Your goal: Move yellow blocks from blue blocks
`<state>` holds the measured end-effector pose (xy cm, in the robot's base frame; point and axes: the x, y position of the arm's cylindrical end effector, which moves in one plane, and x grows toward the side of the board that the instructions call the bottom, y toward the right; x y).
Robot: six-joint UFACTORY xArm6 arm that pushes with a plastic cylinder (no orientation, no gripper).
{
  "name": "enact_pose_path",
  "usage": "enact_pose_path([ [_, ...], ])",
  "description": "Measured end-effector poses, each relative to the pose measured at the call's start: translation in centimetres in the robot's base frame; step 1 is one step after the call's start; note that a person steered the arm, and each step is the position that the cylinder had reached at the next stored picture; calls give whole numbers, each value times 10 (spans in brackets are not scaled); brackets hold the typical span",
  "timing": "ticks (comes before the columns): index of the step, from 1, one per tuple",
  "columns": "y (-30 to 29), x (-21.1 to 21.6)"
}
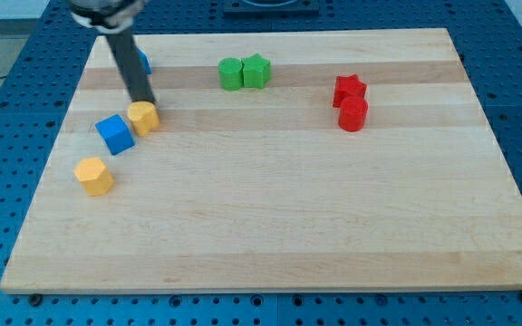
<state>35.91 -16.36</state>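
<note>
Right now you see my tip point(144, 102) touching the top edge of a rounded yellow block point(143, 118); no pincer exists to judge. Just left sits a blue cube point(115, 134), another yellow block point(94, 176) lower left, a second blue block point(143, 62) behind the rod.

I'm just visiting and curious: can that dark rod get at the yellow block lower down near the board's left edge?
Probably yes. My tip sits at the upper yellow block, beside the blue cube. The lower yellow block lies alone toward the view's bottom left, with bare wooden board around it, though the blue cube lies roughly between.
</note>
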Motion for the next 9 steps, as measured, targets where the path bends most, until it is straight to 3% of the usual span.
enact_pose_path([
  [1,22,21],
  [3,25,-11],
  [4,-22,2],
  [6,0,69],
  [7,44,109],
  [8,54,170],
  [9,-23,193],
])
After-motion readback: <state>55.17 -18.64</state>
